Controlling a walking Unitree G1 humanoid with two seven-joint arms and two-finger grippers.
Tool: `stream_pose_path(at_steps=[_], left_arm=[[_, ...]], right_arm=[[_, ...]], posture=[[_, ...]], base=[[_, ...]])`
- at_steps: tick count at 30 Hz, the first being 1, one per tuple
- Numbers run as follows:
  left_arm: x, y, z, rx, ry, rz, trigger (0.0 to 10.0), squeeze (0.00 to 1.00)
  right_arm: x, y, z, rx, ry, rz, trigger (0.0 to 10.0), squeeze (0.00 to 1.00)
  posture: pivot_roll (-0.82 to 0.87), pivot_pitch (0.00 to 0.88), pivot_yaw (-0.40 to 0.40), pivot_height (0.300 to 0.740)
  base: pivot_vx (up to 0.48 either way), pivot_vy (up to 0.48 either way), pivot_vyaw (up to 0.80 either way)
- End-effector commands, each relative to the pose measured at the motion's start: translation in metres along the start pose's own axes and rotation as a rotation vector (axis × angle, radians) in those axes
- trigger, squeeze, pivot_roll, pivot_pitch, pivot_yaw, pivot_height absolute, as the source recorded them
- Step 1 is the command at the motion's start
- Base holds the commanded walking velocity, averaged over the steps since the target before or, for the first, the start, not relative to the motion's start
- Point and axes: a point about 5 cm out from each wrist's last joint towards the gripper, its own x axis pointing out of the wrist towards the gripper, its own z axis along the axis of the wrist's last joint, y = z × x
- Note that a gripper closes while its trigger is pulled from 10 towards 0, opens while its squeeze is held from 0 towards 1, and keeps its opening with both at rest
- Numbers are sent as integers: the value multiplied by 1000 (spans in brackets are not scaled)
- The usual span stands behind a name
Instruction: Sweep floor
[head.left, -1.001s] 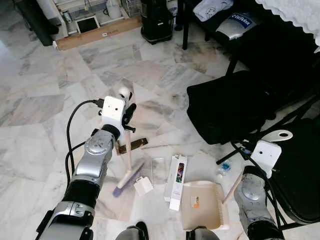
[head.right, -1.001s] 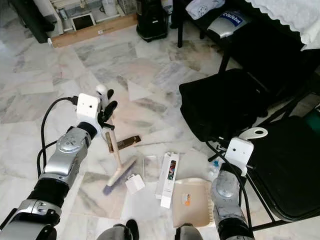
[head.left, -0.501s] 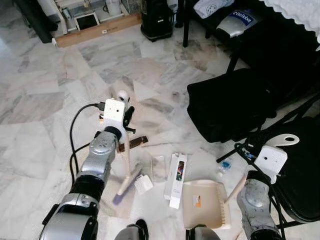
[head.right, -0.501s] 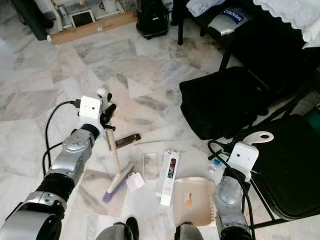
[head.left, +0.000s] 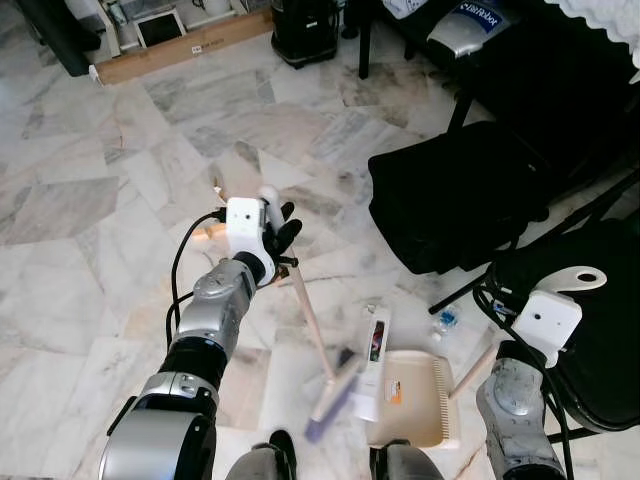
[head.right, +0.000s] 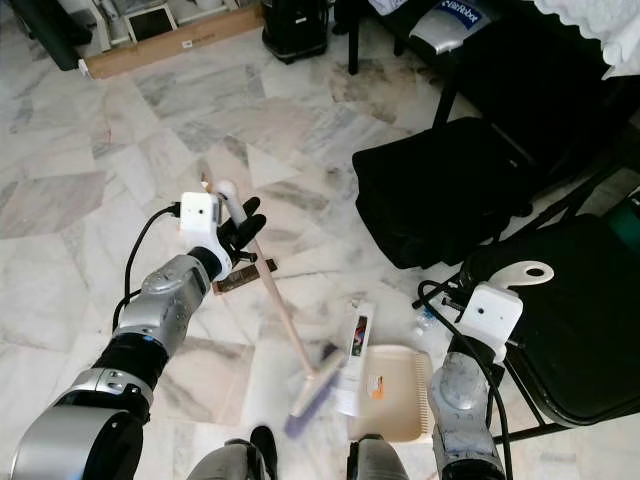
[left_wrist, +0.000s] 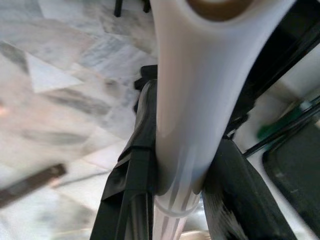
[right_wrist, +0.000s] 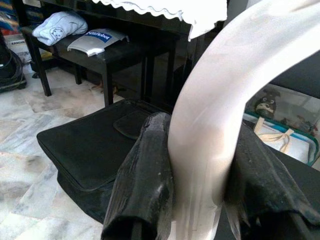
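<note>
My left gripper (head.left: 282, 225) is shut on the pale handle of a broom (head.left: 305, 310), seen close up between the black fingers (left_wrist: 134, 185). The stick slants down to the right to a blurred brush head (head.left: 328, 405) on the marble floor. A cream dustpan (head.left: 412, 402) lies just right of the brush. My right gripper (right_wrist: 200, 165) is shut on the dustpan's white looped handle (head.left: 578, 279). A long white carton (head.left: 373, 362) lies at the pan's left edge.
A black bag (head.left: 450, 195) lies on the floor to the right, with a black folding chair (head.left: 605, 330) beside my right arm. A small bottle (head.left: 443, 320) sits near the pan and a brown strip (head.right: 232, 278) near my left wrist. A long cardboard box (head.left: 170, 45) lies far back.
My left gripper has swung the broom to the right. The brush head moved from left of the carton up against it, pushing the carton along. The camera has shifted slightly.
</note>
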Motion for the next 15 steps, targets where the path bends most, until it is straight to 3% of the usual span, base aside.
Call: stream_pose_path(at_steps=[1,8,15], left_arm=[[2,-6,12,-83,-39,-61,10000,0],[1,0,19,-51,-43,-61,10000,0],[-9,15,35,104,-65,0,10000,0]], right_arm=[[-3,3,-6,-17,37,24,10000,0],[2,9,-4,-11,41,33,10000,0],[6,9,-3,-3,37,38,10000,0]], posture=[[-51,272,67,740],[-45,245,68,740],[-35,216,66,740]], base=[[0,0,0],[0,0,0],[0,0,0]])
